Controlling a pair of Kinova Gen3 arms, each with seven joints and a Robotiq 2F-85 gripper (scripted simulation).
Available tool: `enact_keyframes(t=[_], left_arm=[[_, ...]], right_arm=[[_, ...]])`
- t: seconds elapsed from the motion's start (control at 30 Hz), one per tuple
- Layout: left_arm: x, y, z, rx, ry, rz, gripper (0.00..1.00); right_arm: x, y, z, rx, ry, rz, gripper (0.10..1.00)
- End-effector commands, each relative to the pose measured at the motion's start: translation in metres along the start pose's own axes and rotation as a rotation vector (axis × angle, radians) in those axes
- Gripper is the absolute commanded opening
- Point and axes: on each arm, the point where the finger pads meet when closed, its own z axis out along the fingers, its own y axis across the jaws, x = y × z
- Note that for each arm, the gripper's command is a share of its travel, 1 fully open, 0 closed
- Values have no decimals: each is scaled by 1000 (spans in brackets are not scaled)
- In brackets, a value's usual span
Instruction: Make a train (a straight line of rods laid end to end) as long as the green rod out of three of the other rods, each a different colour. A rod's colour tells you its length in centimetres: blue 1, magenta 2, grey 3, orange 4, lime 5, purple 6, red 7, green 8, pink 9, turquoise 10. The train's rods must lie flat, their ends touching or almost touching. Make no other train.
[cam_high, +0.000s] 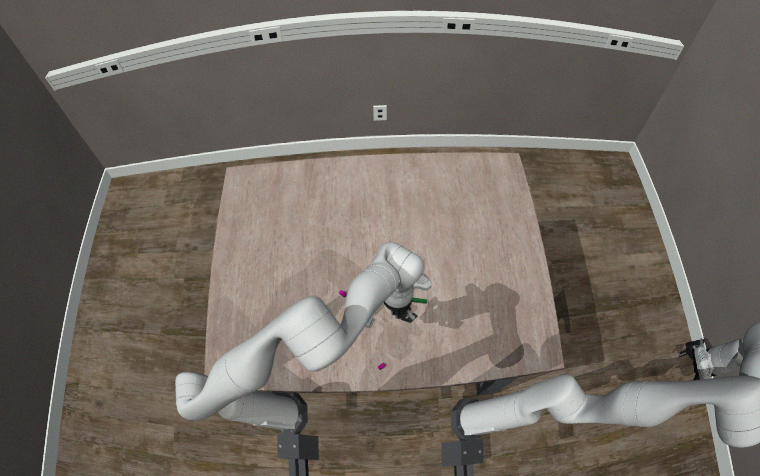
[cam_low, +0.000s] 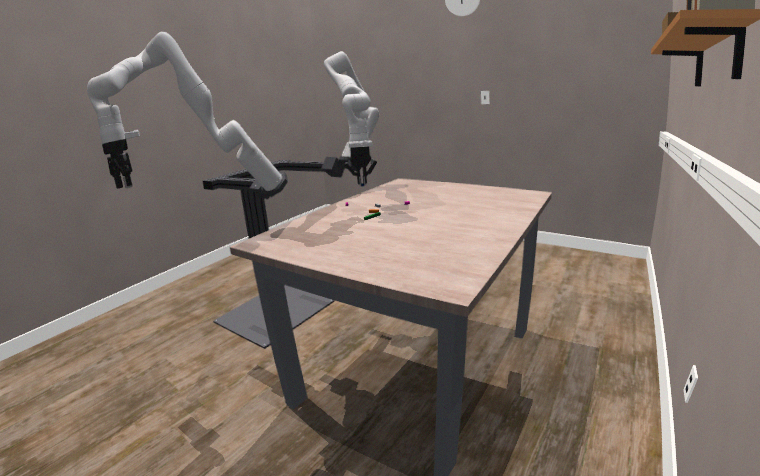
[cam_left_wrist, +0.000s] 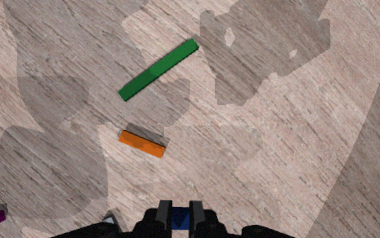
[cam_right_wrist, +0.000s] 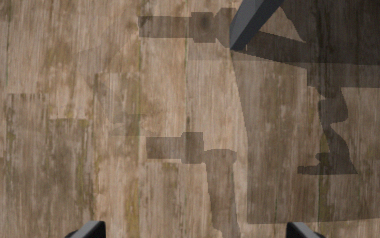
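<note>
My left gripper (cam_high: 412, 318) (cam_low: 362, 182) (cam_left_wrist: 180, 217) is shut on a small blue rod (cam_left_wrist: 180, 221) and holds it above the table. The green rod (cam_high: 419, 301) (cam_low: 372, 215) (cam_left_wrist: 158, 69) lies flat, partly under the left arm in the top view. The orange rod (cam_low: 373, 211) (cam_left_wrist: 142, 143) lies near it, apart and at an angle, hidden in the top view. The grey rod (cam_high: 369, 322) (cam_low: 378, 205) (cam_left_wrist: 109, 220) lies apart from both. My right gripper (cam_high: 682, 353) (cam_low: 123, 185) (cam_right_wrist: 196, 230) is open and empty, off the table.
One magenta rod (cam_high: 342, 293) (cam_low: 407, 202) (cam_left_wrist: 2, 216) lies left of the grey rod in the top view. Another magenta rod (cam_high: 381, 366) (cam_low: 346, 204) lies near the table's arm-side edge. The left arm reaches low across the table (cam_high: 459, 224) (cam_low: 448, 241).
</note>
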Motion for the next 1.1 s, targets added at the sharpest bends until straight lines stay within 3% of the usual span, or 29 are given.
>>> enact_keyframes(t=[0.0,0.23,0.77,1.07], left_arm=[[4,17,1,-1,-4,-36,140],[5,32,3,-3,-6,-65,140],[5,32,3,-3,-6,-65,140],[5,32,14,-3,-6,-65,140]], right_arm=[[0,0,-1,-1,-1,0,1000],[0,0,-1,-1,-1,0,1000],[0,0,-1,-1,-1,0,1000],[0,0,-1,-1,-1,0,1000]])
